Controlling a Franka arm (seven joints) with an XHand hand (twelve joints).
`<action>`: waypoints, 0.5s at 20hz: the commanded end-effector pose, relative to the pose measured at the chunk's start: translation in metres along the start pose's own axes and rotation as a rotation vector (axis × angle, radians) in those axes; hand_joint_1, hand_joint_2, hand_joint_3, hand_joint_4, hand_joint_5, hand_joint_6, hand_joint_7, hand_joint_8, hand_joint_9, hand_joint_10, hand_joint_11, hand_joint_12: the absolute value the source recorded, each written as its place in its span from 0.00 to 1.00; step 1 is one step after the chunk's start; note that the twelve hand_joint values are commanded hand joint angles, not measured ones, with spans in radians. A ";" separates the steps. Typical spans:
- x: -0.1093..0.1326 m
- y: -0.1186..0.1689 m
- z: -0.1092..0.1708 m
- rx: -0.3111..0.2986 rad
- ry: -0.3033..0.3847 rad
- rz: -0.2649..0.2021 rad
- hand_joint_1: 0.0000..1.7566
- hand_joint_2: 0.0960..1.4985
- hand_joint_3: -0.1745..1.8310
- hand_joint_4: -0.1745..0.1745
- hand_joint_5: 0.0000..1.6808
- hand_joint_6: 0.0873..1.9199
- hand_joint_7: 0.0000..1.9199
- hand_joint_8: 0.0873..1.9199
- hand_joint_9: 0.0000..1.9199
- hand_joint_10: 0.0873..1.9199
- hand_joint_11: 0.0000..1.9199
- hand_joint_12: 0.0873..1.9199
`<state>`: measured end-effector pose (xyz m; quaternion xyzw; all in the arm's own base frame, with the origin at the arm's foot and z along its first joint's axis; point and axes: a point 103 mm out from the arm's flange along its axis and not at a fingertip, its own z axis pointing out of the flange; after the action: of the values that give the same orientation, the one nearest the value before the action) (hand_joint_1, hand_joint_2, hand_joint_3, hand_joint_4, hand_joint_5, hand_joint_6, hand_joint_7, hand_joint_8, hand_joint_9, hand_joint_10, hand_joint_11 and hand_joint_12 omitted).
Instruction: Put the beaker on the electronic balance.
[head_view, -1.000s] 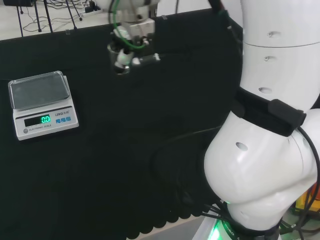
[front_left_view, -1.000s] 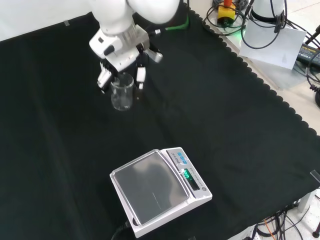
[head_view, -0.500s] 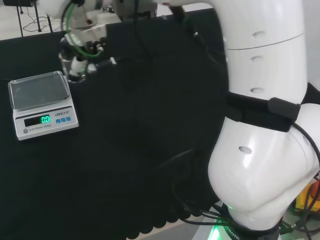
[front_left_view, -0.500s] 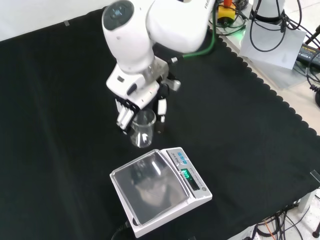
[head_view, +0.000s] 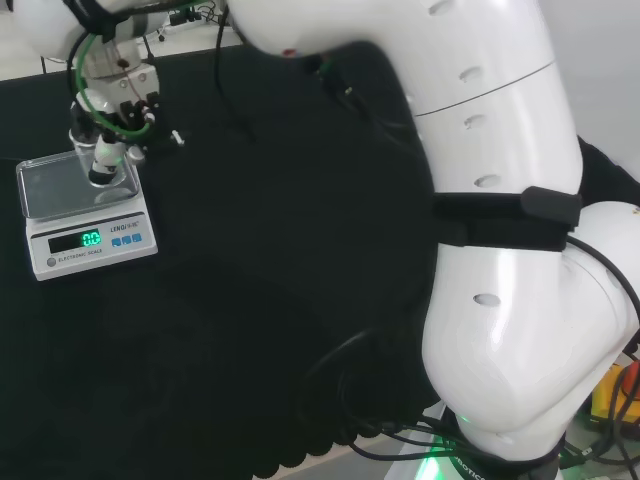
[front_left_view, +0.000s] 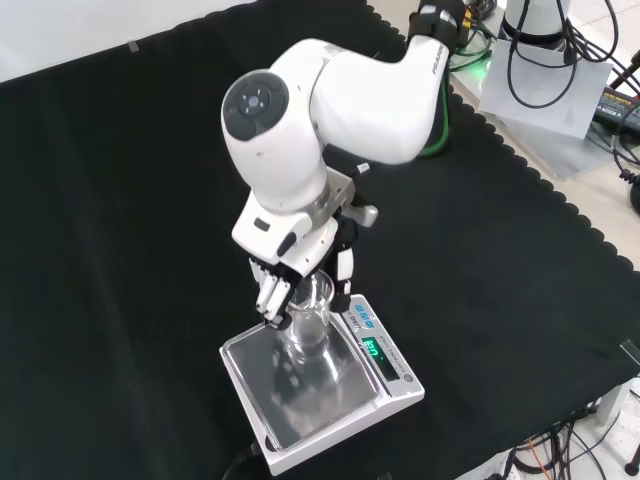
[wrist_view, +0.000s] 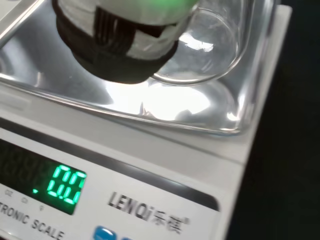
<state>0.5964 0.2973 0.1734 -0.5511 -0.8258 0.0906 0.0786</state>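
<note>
My robot hand (front_left_view: 300, 275) has its fingers curled around the clear beaker (front_left_view: 309, 322), holding it over the steel pan of the electronic balance (front_left_view: 320, 395), near the pan's display-side edge. There's lots of bare black desk (front_left_view: 120, 200) all around. The front view shows the whole balance; the wrist view shows the beaker's round base (wrist_view: 200, 55) just above the pan, contact unclear. Half a second ago the beaker was still short of the pan.

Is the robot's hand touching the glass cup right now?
Touching. In the front view the hand's fingers curl round the beaker above the balance.
</note>
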 end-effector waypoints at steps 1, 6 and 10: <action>0.025 0.017 0.009 0.027 -0.017 -0.027 0.69 0.78 0.10 0.00 0.46 0.67 0.42 0.68 0.61 0.56 0.69 0.42; 0.022 0.032 0.011 0.057 -0.016 -0.024 0.69 0.78 0.10 0.00 0.46 0.67 0.42 0.68 0.61 0.56 0.69 0.42; 0.021 0.043 0.018 0.055 -0.020 -0.023 0.69 0.78 0.10 0.00 0.46 0.67 0.42 0.68 0.61 0.56 0.68 0.42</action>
<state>0.6177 0.3262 0.1685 -0.5426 -0.8307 0.0966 0.0790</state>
